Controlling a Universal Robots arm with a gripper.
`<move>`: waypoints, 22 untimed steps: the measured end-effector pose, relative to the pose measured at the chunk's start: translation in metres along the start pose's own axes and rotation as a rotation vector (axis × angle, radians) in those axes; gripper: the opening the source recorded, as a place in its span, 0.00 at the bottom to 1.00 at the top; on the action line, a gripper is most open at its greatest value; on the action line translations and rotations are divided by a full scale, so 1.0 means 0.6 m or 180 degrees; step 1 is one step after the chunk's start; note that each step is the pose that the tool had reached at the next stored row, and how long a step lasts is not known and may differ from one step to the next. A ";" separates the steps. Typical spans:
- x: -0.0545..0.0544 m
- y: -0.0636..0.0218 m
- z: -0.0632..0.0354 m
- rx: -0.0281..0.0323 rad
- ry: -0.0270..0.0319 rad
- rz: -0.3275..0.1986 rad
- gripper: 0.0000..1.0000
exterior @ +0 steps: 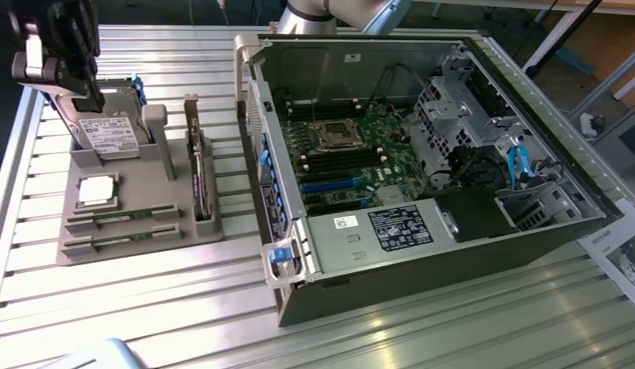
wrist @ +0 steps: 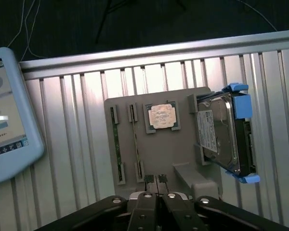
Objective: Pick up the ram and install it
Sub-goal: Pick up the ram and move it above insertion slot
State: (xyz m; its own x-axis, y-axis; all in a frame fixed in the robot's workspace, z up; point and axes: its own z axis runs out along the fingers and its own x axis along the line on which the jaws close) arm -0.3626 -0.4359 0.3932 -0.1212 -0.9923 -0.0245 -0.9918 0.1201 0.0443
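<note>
- The gripper (exterior: 90, 96) (wrist: 157, 195) is hanging above one end of the grey holder (exterior: 143, 247). Its jaws are pressing together with nothing between them, so it is carrying nothing.
- Nearest the fingers, the hard drive (exterior: 108, 131) is leaning in its cradle. The holder is giving each part a seat of its own, apart from the rest, which is probably leaving room to close on one part alone.
- A little further out from the tool, the processor (wrist: 161, 116) is lying flat in a square recess.
- Just beyond the processor, the ram (wrist: 136, 144) (exterior: 123, 214) is standing on its long edge in a narrow slot, with small posts bracing both ends. Its upper edge is sticking up free, and that is likely what is making it graspable from above.
- Its long axis is lying level with the holder's base and pointing straight away from the fingers. That is at right angles to the line the jaws are pressing along, so its broad faces are facing the two pads.
- A second stick (wrist: 116, 144) is sitting parallel to it in the next slot, one step further from the tool.
- To the side of both sticks, the expansion card (exterior: 200, 181) is standing upright, its length crossing theirs.
- Well away from the gripper, the computer case (exterior: 420, 254) is lying open on its side and exposing the motherboard (exterior: 348, 154), which is where the ram is meant to go.
- A tablet (wrist: 9, 115) is resting on the ribbed table (exterior: 143, 307) beyond the holder, clear of the tool.
</note>
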 end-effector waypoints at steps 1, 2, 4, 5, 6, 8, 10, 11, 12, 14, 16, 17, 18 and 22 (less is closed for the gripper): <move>0.000 0.000 0.000 -0.0001 0.0002 -0.0046 0.10; 0.000 0.000 0.000 -0.0002 0.0004 -0.0088 0.10; 0.000 0.000 0.000 -0.0004 0.0007 -0.0162 0.10; 0.000 0.000 0.000 -0.0005 0.0009 -0.0197 0.10; 0.000 0.000 0.000 -0.0006 0.0012 -0.0262 0.10; 0.000 0.000 0.000 -0.0008 0.0014 -0.0325 0.10; 0.000 0.000 0.000 -0.0008 0.0015 -0.0331 0.10; 0.000 0.000 0.000 -0.0006 0.0015 -0.0333 0.10; 0.000 0.000 0.000 -0.0003 0.0015 -0.0337 0.10; 0.000 0.000 0.000 0.0002 0.0015 -0.0347 0.10; 0.000 0.000 0.000 0.0006 0.0015 -0.0365 0.10; 0.000 0.000 0.000 0.0006 0.0016 -0.0376 0.10; 0.000 0.000 0.000 0.0006 0.0016 -0.0383 0.10; 0.000 0.000 0.000 0.0007 0.0017 -0.0416 0.10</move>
State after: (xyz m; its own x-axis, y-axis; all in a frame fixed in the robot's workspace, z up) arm -0.3626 -0.4359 0.3931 0.0092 -0.9997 -0.0245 -0.9992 -0.0102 0.0391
